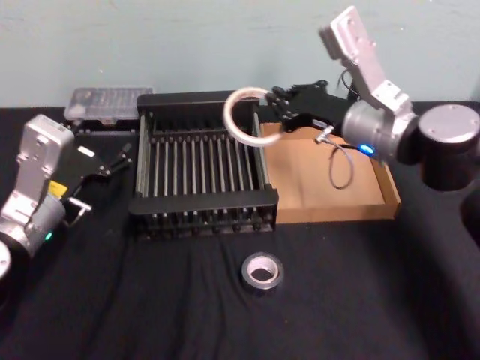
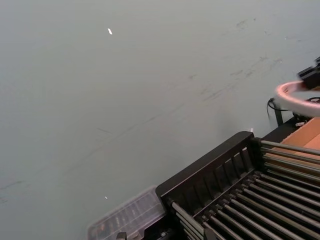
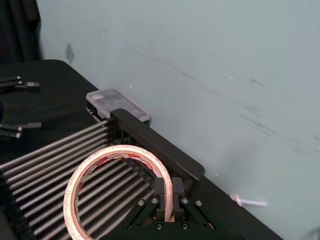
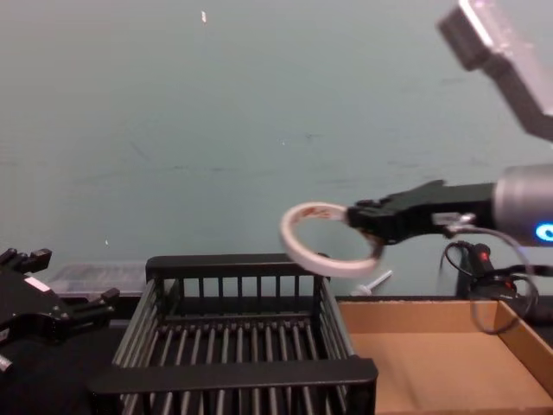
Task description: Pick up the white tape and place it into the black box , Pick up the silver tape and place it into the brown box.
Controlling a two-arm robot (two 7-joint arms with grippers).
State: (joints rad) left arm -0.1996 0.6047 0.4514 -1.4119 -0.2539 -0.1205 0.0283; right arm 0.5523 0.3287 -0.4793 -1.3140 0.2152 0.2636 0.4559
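My right gripper (image 1: 279,105), upper centre of the head view, pinches the white tape (image 1: 244,118) above the black box's (image 1: 201,204) right rim. I should shift left, lower, then release.

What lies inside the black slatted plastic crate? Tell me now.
Nothing lies inside the black slatted plastic crate; only its bare floor bars show. The thin white tape ring hangs above its right rim, pinched in the right gripper. The near wall hides the floor's front edge.
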